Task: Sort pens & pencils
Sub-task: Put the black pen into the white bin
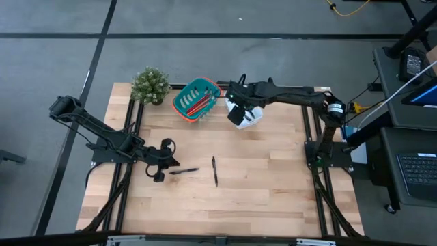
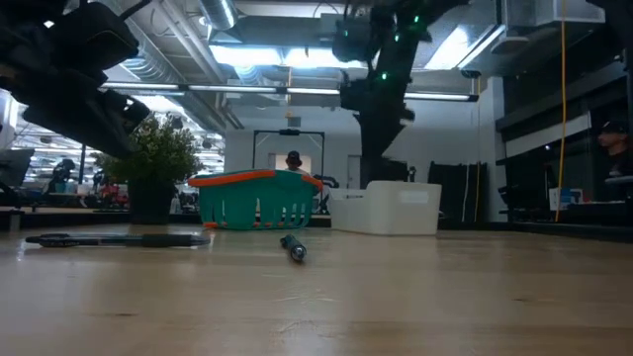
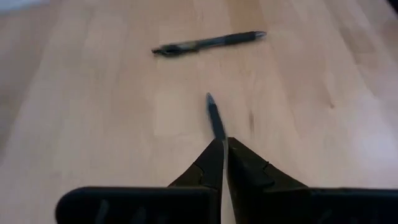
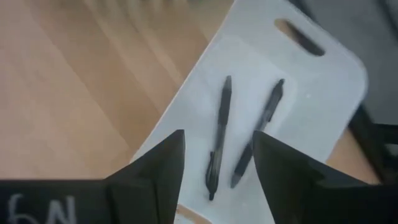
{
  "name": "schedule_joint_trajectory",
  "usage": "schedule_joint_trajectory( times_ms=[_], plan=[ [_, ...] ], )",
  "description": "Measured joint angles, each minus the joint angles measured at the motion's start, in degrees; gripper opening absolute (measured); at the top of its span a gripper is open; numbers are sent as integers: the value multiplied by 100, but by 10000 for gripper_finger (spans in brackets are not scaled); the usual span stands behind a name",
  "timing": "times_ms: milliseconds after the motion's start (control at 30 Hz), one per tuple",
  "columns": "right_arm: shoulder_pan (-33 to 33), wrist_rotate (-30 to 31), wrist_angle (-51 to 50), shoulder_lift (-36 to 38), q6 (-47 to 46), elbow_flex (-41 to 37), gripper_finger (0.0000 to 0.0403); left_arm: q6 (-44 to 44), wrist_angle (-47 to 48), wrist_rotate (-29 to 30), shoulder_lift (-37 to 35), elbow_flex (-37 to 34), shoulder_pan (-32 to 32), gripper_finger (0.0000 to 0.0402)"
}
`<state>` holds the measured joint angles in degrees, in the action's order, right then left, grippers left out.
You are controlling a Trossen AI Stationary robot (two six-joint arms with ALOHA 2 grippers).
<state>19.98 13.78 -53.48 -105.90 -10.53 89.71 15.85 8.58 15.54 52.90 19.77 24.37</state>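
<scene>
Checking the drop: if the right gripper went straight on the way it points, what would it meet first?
The right gripper, open, points down into the white bin; it would likely meet the two pens lying there.

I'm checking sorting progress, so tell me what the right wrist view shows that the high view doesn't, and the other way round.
Only the right wrist view shows two pens lying side by side inside the white bin, below the right gripper with its jaws open. Only the high view shows the teal basket with the pencils, the plant, the left gripper shut, and two pens on the table. Both show the white bin and the right gripper above it.
</scene>
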Motion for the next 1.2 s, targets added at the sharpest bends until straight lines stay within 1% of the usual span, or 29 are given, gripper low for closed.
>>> schedule_joint_trajectory(
  times_ms=[100,267,367,500,600,700,833,900,1067,1200],
  plan=[
    [-208,282,-78,196,-134,0,189,338,33,-214,70,77,-69,14],
    [-498,328,-75,464,-269,0,189,351,327,-239,434,447,-193,22],
    [-652,313,-73,567,-270,0,189,327,312,-292,816,679,-250,43],
    [-790,322,-104,594,-266,0,189,356,298,-300,1449,901,-347,83],
    [-859,324,-96,605,-264,0,189,571,305,-312,1953,1032,-429,107],
    [-894,342,-113,605,-257,0,189,783,407,-385,2342,1167,-440,122],
    [-917,459,-153,605,-238,0,189,800,683,-953,2635,1404,-438,126],
    [-917,475,-160,605,-236,0,189,803,688,-1115,2704,1488,-425,126],
    [-944,475,-163,605,-206,0,189,801,683,-1069,2930,1562,-412,125],
    [-1020,475,-161,605,-159,0,189,799,671,-1036,3316,1581,-412,124]
  ],
)
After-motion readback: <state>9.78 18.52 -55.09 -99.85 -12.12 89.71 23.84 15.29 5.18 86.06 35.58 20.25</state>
